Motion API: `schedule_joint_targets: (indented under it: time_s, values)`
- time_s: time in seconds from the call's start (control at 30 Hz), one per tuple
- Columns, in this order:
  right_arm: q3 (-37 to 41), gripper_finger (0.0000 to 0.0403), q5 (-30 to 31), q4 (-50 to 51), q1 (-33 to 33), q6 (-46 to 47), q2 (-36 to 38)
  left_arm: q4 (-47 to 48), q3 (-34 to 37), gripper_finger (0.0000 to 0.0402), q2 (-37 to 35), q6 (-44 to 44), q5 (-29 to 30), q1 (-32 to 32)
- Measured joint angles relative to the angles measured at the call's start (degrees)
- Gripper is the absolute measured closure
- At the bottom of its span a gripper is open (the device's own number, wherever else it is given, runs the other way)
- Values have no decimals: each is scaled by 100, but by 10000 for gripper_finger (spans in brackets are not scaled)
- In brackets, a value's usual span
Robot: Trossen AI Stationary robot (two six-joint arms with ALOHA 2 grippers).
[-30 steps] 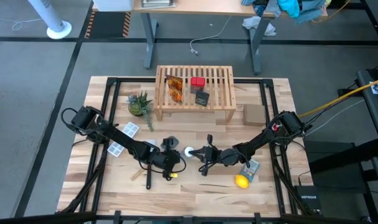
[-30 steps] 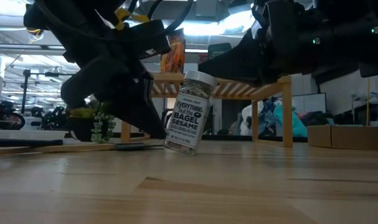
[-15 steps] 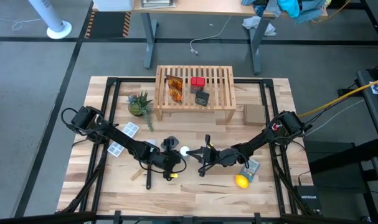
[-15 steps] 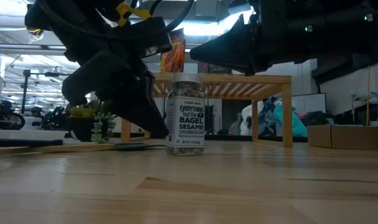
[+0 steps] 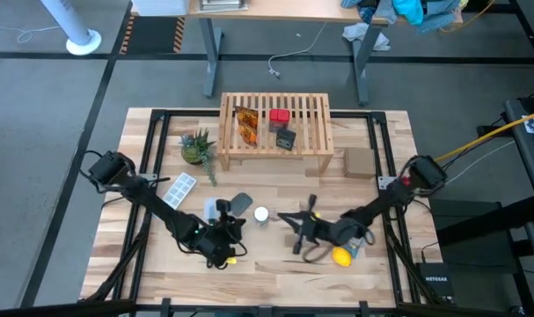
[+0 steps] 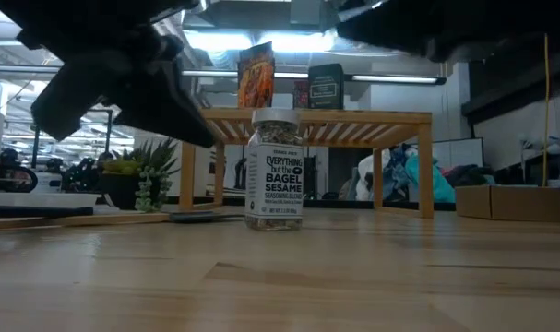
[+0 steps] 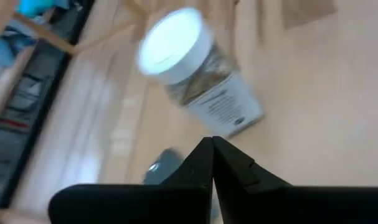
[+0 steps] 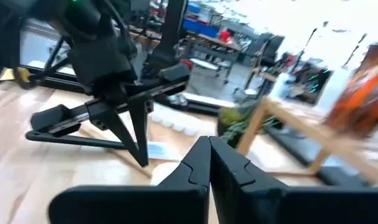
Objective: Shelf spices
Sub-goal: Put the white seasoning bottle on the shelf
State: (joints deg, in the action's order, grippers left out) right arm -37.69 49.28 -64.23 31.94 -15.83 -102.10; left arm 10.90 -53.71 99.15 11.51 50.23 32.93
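White-capped bottle [image 6: 274, 169] stands upright before the shelf [image 5: 275, 129], which carries amber packets [image 5: 245, 123], red box [image 5: 279, 115], black box [image 5: 286, 138].

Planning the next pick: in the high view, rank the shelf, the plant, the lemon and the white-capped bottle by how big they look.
1. shelf, clearly largest.
2. plant.
3. lemon.
4. white-capped bottle: only its cap shows from above, so it and the lemon are too close to rank firmly.

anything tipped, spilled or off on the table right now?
Nothing spilled or damaged. The seasoning bottle stands upright on the tabletop in front of the shelf, not yet shelved. Both grippers, left and right, are shut and clear of it.
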Motion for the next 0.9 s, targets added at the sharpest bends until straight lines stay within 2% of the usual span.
schedule_joint_targets:
  time_s: [0.17, 0.27, 0.43, 0.53, 0.63, 0.73, 0.9]
  values:
    - [50, 395, 1178, -4, 639, -1000, 564, 900, 2, 401, -65, 394, 96, 97]
    - [50, 395, 1702, -5, 979, -1420, 809, 950, 2, 401, -37, 1005, -207, 47]
    - [53, 395, 2302, -6, 1501, -1929, 1099, 910, 2, 402, -18, 1219, -2120, -225]
    - [53, 395, 2551, 5, 1768, -2180, 1160, 708, 2, 396, 18, 1215, -2991, -317]
    - [53, 395, 2723, 0, 1963, -2289, 1170, 304, -2, 372, 81, 1277, -3806, -339]
    - [53, 395, 2922, 9, 2057, -2368, 1169, -92, -2, 336, 214, 1575, -4311, -277]
    - [53, 395, 3042, 9, 2108, -2370, 1169, -888, -3, 266, 616, 1831, -4214, -76]
